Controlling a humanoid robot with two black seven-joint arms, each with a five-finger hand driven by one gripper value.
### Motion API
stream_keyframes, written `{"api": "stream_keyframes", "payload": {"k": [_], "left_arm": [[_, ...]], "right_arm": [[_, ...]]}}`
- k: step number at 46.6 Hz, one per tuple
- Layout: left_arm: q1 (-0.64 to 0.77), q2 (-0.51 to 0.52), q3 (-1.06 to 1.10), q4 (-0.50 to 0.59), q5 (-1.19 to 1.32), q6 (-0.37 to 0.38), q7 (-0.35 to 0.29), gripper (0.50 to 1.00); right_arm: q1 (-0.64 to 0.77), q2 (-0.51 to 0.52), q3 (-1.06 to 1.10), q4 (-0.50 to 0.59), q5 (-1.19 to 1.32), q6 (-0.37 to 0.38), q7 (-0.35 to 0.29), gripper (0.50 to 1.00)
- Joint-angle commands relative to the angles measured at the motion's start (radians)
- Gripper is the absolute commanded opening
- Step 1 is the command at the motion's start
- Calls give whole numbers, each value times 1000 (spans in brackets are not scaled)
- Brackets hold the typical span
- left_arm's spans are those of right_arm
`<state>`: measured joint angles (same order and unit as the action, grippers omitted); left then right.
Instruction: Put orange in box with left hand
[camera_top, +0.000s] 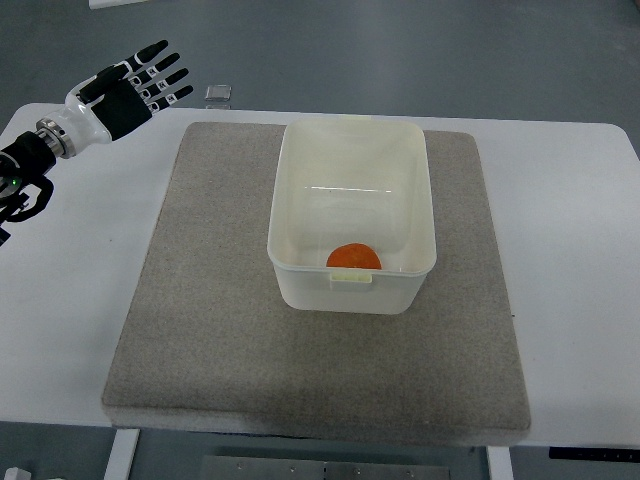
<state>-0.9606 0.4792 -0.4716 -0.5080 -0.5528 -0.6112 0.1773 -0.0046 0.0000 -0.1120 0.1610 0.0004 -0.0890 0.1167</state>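
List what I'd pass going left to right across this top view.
left hand → small grey square object → grey mat → box with the orange inside → bare white table.

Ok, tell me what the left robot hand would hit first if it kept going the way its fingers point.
Probably nothing. The left robot hand points up and right, past the table's far edge toward the floor. The small grey object lies to the right of that line, though depth is hard to judge.

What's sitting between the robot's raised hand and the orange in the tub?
In the top view, between the left hand and the orange lie bare white table, grey mat and the box wall.
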Motion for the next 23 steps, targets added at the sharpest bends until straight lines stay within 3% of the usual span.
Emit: {"api": "stream_keyframes", "payload": {"k": [1,23], "left_arm": [[13,-1,-56,0,-1,0,36,996],[36,1,-94,-4,-1,0,45,994]], "right_arm": [[0,0,0,0,0,0,0,932],[0,0,-2,2,3,0,0,932]]}}
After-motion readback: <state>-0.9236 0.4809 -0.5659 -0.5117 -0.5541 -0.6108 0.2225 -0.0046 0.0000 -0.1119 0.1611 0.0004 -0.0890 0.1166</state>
